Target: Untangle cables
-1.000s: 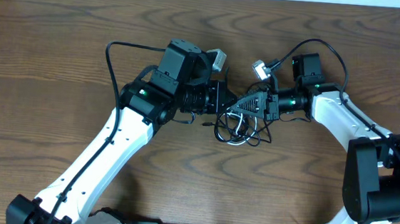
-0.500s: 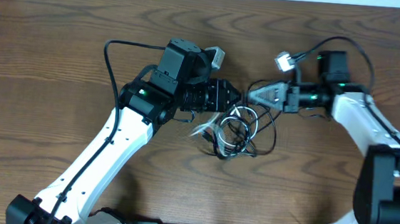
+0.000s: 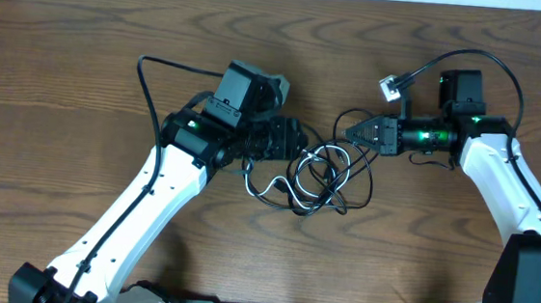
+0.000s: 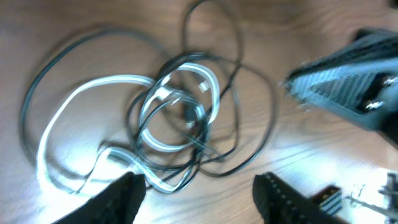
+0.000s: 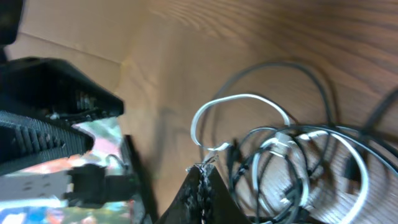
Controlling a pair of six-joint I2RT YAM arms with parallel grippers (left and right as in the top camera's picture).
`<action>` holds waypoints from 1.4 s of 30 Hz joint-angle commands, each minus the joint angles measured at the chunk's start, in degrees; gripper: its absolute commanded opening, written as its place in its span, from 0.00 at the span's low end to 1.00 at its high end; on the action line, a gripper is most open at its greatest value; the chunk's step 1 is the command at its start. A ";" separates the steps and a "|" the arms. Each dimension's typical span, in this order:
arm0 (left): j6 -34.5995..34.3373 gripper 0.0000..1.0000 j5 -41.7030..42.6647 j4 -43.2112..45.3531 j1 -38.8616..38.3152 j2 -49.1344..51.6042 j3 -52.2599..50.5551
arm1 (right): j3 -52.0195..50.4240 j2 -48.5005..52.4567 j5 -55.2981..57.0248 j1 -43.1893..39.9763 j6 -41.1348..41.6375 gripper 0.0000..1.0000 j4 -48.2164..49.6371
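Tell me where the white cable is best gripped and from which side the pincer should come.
Take the white cable on its wide outer loop, which bulges out of the knot of black cables onto the bare table. Come from above, jaws straddling the strand: there it lies flat and single, with one black strand outside it, while its inner coils are interwoven.

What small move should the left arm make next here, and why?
Probably lower the left gripper and close on the white cable. It stands open over the tangle of cables, where white and black loops overlap; the right gripper sits shut on the opposite side, so pinning one strand might let it draw others free.
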 commanded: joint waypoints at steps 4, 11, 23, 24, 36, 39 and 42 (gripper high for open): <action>1.07 0.65 -3.69 -5.44 0.17 5.99 0.07 | 0.11 -0.57 10.95 -0.81 2.14 0.16 -0.79; -5.73 0.65 1.73 -5.53 0.13 11.63 -0.35 | 0.11 -0.57 15.04 -3.10 2.19 0.34 -2.67; -6.82 0.65 6.29 -4.70 -0.90 20.24 -0.61 | 0.11 -0.57 18.45 -3.39 2.14 0.40 -4.20; -7.21 0.65 6.43 -4.70 -1.20 20.79 -0.66 | 0.11 -0.57 18.47 -3.39 2.14 0.40 -4.17; -8.44 0.64 3.34 -4.04 -2.89 22.75 -1.16 | 0.11 -0.57 18.45 -3.32 2.16 0.41 -4.35; -8.48 0.60 0.39 -2.60 -2.86 22.84 -1.18 | 0.11 -0.57 18.47 -3.34 2.14 0.40 -4.42; -9.09 0.55 0.17 -0.17 -2.99 22.88 -1.18 | 0.11 -0.57 18.47 -3.34 2.14 0.41 -4.46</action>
